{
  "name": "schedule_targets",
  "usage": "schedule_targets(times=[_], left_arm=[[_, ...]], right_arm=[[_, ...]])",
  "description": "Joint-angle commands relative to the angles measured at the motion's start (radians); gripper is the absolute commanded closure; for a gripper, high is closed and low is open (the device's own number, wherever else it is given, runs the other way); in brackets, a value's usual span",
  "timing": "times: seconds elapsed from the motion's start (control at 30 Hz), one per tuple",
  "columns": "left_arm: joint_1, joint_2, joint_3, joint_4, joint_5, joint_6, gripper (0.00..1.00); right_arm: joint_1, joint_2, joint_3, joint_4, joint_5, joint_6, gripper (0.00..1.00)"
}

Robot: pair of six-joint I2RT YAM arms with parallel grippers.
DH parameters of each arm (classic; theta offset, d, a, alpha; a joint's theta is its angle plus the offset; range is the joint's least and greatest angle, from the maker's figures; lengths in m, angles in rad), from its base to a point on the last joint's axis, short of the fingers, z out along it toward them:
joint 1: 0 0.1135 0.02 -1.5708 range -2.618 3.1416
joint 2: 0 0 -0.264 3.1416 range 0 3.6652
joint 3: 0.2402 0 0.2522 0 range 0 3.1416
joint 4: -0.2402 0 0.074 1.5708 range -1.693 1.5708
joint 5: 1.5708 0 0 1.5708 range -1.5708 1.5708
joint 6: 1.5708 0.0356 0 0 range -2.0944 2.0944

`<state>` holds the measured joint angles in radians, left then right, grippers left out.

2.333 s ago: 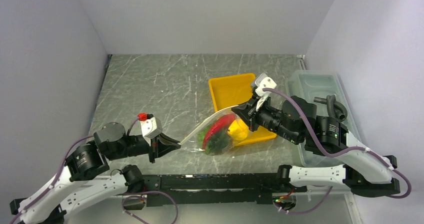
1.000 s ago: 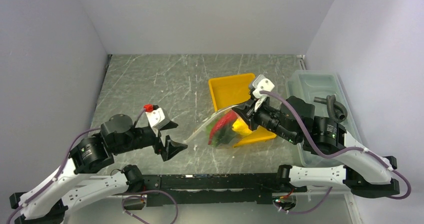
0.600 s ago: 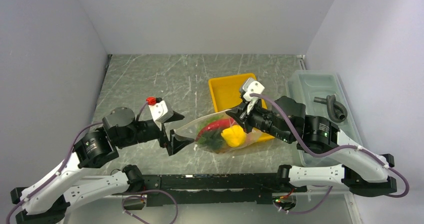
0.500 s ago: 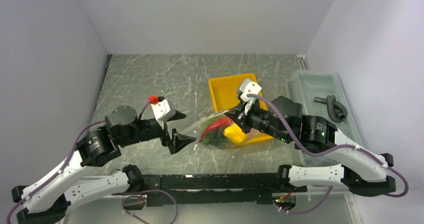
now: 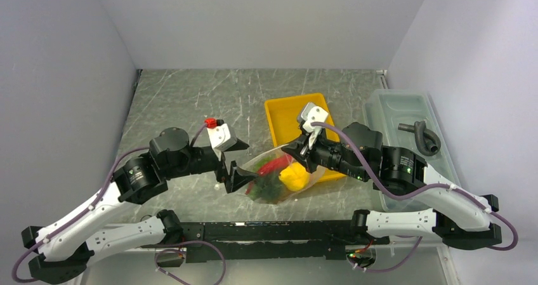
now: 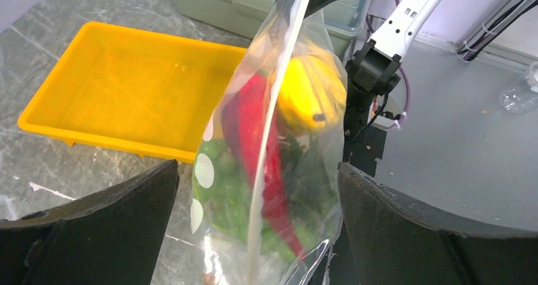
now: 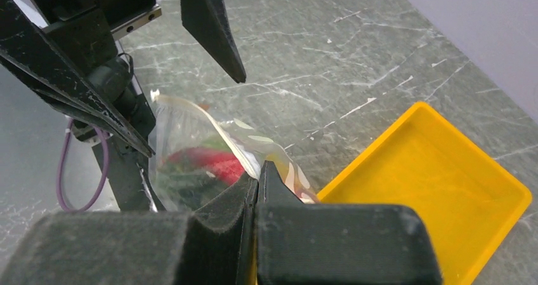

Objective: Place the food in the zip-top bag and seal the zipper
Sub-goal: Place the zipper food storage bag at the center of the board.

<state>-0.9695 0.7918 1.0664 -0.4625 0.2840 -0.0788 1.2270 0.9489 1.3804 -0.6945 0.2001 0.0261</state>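
L arm reaches fwd-right, L gripper [image 6: 257, 165] spread wide astride zip-top bag [image 6: 206, 171] (chilli [image 6: 247, 126], bell pepper [image 6: 308, 94] inside) w/o touching; beyond, R gripper [image 7: 260, 167] pinches its zipper [image 6: 289, 75], yellow tray [image 5: 288, 110] behind.

Even, diffuse overhead light; only soft shadows under my arms [image 5: 95, 202]. Top view sharp. In my right wrist view the near fingers [image 7: 330, 247] blur out; faint sheen on the zip-top bag [image 6: 317, 44]
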Motion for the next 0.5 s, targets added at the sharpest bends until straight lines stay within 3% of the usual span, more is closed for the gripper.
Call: schedule_targets(times=[0.0, 0.23, 0.47], left_arm=[[-0.003, 0.021, 0.027, 0.075, 0.074, 0.013, 0.00], [-0.003, 0.057, 0.025, 0.070, 0.113, 0.017, 0.01], [-0.003, 0.080, -0.013, 0.110, 0.133, 0.018, 0.09]], right_arm=[[-0.001, -0.012, 0.020, 0.107, -0.022, -0.004, 1.00], [-0.001, -0.012, 0.019, 0.127, -0.045, 0.001, 1.00], [-0.001, -0.020, 0.017, 0.138, -0.071, 0.006, 1.00]])
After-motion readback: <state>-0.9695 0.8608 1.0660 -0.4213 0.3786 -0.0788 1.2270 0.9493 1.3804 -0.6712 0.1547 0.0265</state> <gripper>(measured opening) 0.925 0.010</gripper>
